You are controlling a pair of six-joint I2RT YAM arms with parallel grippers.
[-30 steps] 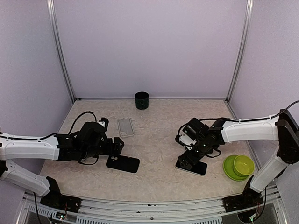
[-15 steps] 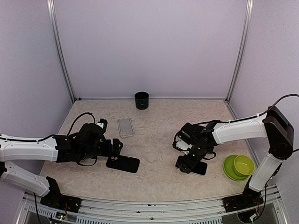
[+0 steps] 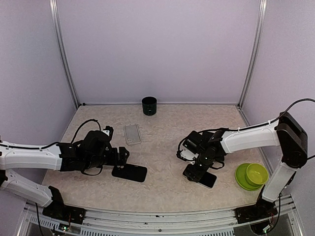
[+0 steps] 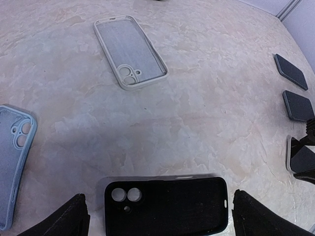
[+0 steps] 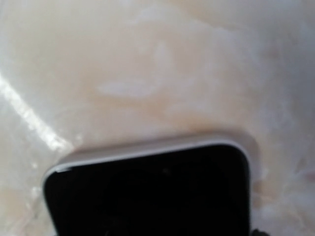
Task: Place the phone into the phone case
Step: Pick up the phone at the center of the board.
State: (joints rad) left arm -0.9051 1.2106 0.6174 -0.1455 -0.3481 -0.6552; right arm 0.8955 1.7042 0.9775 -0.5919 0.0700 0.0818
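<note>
The black phone case lies open side up on the table. In the left wrist view the case sits between the two fingertips of my left gripper, which is open and still above the table. The phone lies screen up, front right. My right gripper is down over its left end. In the right wrist view the phone fills the span between the jaws, with the fingers almost out of frame. The gripper looks closed on the phone's sides.
A clear case lies behind the left gripper and shows in the left wrist view. A pale blue case lies at the left. A black cup stands at the back. Green bowls sit front right.
The right arm's wrist has swung left and lower, and the phone has shifted slightly left with the gripper. The left arm and the black case have not moved.
</note>
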